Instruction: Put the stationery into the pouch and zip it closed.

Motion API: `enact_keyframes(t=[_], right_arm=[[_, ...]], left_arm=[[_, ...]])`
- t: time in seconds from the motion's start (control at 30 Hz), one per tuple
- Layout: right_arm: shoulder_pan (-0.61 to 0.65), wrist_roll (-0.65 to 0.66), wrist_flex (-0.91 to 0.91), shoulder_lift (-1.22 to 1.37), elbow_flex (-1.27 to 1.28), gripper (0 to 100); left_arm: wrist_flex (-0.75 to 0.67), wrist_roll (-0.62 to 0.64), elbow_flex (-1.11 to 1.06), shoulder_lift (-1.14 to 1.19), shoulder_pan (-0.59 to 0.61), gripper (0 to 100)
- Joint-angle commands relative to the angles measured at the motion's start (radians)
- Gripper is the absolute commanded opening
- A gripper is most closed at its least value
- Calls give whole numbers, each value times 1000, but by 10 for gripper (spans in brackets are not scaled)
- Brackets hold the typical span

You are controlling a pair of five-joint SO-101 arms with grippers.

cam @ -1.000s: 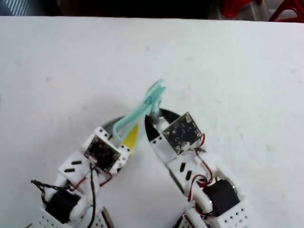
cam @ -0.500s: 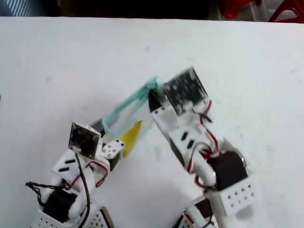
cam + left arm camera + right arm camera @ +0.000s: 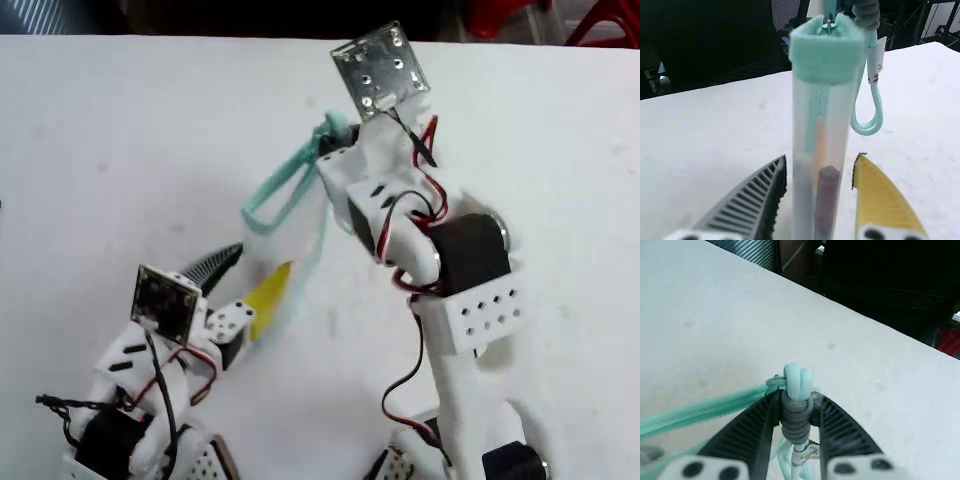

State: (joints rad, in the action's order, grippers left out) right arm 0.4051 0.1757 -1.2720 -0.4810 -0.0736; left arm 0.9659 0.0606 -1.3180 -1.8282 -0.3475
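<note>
High view first: clear pouch (image 3: pixel 312 240) stretched over the white surface (image 3: pixel 150 130) between two arms. Clenched hard on the grey-bound pull cord (image 3: pixel 796 415) with the right gripper (image 3: pixel 335 135), likely to drag the zip home. Straddled at the opposite end by the left gripper (image 3: pixel 245 285), spread wide and not pinching, probably just steadying against that pull. Over to the left wrist view: translucent walls, mint zip tape and end cap, with an orange pencil (image 3: pixel 819 145) and a purple pen (image 3: pixel 827 200) inside. Looks still unzipped.
</note>
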Motion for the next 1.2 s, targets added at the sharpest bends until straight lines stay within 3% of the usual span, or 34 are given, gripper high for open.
enact_keyframes(t=[0.0,0.1,0.27,0.47,0.6,1.17], right_arm=[[-28,-11,-2,1,-57,17],[-28,-8,-27,2,-55,17],[-28,-8,-35,1,-55,17],[-54,-14,-38,12,-57,17],[-50,-15,-48,2,-55,17],[335,84,-220,-74,-64,17]], left_arm=[[-64,2,-32,2,-77,233],[-129,-6,-98,2,-139,209],[-276,-8,-169,2,-140,159],[-267,-6,-172,2,-150,143],[-275,-6,-164,2,-150,13],[-227,-8,-106,2,-140,21]])
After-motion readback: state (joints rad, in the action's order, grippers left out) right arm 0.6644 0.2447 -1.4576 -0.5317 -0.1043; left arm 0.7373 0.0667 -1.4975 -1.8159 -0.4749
